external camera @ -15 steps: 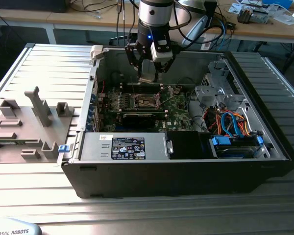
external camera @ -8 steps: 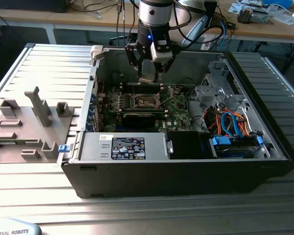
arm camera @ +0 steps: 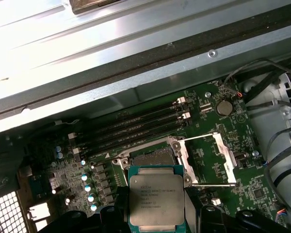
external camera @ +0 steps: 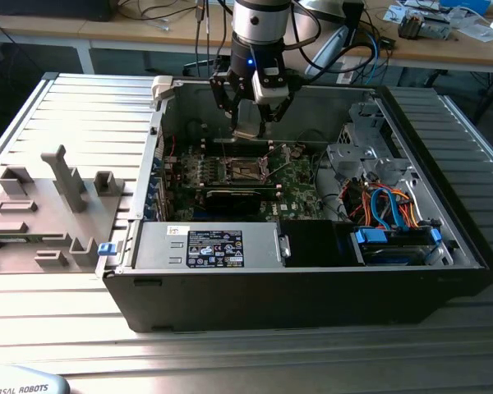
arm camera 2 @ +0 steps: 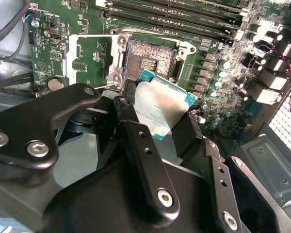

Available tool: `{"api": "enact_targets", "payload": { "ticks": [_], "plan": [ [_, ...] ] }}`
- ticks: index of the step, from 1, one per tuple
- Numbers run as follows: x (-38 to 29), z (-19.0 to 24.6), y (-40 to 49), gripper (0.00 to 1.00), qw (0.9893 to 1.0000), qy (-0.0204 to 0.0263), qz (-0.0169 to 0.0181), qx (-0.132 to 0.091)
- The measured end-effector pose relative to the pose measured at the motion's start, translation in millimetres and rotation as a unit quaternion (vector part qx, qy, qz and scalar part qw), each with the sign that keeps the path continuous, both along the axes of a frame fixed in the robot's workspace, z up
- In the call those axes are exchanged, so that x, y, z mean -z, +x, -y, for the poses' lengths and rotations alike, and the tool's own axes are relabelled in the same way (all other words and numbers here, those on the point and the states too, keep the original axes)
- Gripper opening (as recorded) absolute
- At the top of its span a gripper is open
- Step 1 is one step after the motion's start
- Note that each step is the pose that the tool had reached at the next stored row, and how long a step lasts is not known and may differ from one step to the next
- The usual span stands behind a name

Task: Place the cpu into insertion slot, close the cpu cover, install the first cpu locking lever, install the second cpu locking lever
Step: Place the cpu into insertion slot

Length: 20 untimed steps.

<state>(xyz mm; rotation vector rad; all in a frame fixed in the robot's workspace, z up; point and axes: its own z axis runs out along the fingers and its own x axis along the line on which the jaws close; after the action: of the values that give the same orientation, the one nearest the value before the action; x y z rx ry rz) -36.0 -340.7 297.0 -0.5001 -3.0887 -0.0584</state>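
My gripper [external camera: 251,123] hangs inside the open computer case, shut on the cpu [arm camera 2: 160,104], a square chip with a silvery top and a teal edge. The chip is held by two opposite edges between the black fingers [arm camera 2: 128,104]. It hovers above the green board, just beside the insertion slot [arm camera 2: 150,58] and apart from it. In the first wrist view the cpu [arm camera: 156,201] sits just short of the bare insertion slot [arm camera: 153,158]. The cpu cover [arm camera: 226,154] is flipped open to one side of the slot, also seen in the second wrist view [arm camera 2: 71,58]. A thin locking lever [arm camera: 211,185] lies along the cover.
Long memory slots [arm camera: 136,126] run beside the socket. A black graphics card [external camera: 234,199] and a power supply [external camera: 209,246] lie nearer the case front. Blue and orange cables [external camera: 386,205] fill the exterior view's right. A grey fixture [external camera: 57,197] stands left of the case.
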Motion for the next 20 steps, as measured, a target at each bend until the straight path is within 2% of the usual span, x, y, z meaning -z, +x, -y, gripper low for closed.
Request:
{"api": "enact_targets", "payload": {
  "ticks": [20],
  "plan": [
    [0.0,0.0,0.0,0.54,1.0000,0.0000,0.0000,0.010]
  ]
}}
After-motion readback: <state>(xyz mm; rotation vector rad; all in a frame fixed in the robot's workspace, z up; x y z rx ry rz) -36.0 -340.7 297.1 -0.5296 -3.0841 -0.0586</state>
